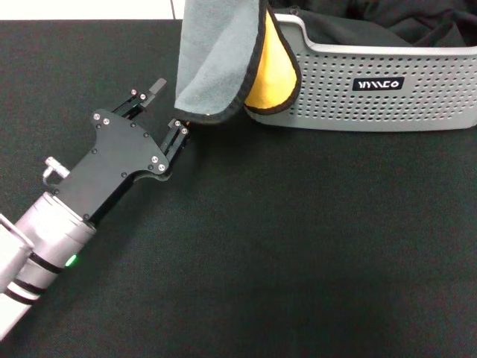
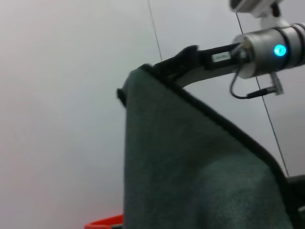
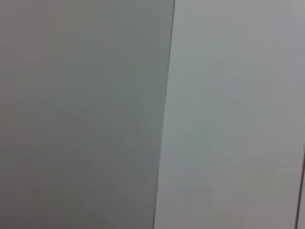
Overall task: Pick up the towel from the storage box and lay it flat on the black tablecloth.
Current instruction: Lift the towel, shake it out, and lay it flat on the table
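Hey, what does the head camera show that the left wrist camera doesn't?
Only the head view shows the storage box, the black tablecloth, the towel's yellow face and the left tool, open just under the hanging edge. Only the left wrist view shows the right tool holding the towel's top from the side. Both show the towel hanging, grey side out.

The light grey perforated plastic storage box (image 1: pixel 387 89) carries 1 small black rectangular label (image 1: pixel 378 83) on its front wall w/ white block letters, approx. "YIMCO" (stylised strokes, exact spelling uncertain). In the left wrist view, a tiny white sticker (image 2: pixel 220 57) on the far black-and-silver robot arm (image 2: pixel 248 52) has print too small to read.
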Robot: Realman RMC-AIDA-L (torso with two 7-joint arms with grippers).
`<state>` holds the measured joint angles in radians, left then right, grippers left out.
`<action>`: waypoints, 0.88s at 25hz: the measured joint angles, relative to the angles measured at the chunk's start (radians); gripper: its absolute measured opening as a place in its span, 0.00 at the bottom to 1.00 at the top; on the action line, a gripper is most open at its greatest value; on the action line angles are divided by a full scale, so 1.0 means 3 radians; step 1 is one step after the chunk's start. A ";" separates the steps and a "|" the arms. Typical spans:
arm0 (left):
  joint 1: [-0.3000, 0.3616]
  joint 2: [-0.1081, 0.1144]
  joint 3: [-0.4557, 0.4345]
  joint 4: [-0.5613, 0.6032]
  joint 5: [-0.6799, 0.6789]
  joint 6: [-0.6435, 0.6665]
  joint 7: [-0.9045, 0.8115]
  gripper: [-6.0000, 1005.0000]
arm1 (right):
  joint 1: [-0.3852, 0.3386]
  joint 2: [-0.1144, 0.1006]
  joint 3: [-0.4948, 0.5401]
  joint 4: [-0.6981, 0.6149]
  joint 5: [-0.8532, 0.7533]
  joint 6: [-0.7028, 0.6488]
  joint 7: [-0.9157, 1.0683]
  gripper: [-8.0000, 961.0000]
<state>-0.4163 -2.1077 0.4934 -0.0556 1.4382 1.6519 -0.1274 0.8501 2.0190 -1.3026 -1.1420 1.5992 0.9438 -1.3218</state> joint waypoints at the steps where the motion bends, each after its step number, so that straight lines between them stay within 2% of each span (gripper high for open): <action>1: -0.0001 0.0000 -0.0002 -0.0028 -0.0006 0.0000 0.0079 0.30 | 0.0033 -0.0001 0.0000 0.0044 -0.0004 -0.0029 -0.0001 0.05; 5: -0.0005 0.0000 0.0002 -0.0076 -0.0007 0.0001 0.0182 0.40 | 0.0188 -0.0012 0.0009 0.0197 -0.0040 -0.0149 -0.0003 0.05; 13: -0.0113 0.0001 0.0015 -0.0203 0.0002 -0.0005 0.0314 0.39 | 0.0524 0.0002 0.0050 0.0646 -0.0124 -0.0199 -0.0017 0.05; 16: -0.0140 0.0000 0.0006 -0.0251 -0.0007 0.0047 0.0263 0.39 | 0.0567 0.0013 0.0011 0.0773 -0.0129 -0.0205 -0.0050 0.05; 18: -0.0140 0.0003 -0.0013 -0.0262 -0.0024 0.0153 0.0061 0.39 | 0.0515 0.0015 -0.0012 0.0780 -0.0131 -0.0206 -0.0056 0.05; 21: -0.0107 0.0023 -0.0094 -0.0147 -0.0120 0.0290 -0.0776 0.38 | 0.0320 0.0015 -0.0016 0.0668 -0.0107 -0.0194 -0.0056 0.05; 22: -0.0094 0.0026 -0.0109 -0.0073 -0.0147 0.0294 -0.1081 0.35 | 0.0281 0.0015 -0.0016 0.0633 -0.0104 -0.0192 -0.0056 0.05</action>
<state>-0.4446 -2.1000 0.4608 -0.0776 1.3942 1.7399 -0.4516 0.9346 2.0236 -1.3074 -0.9521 1.5678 0.8862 -1.3385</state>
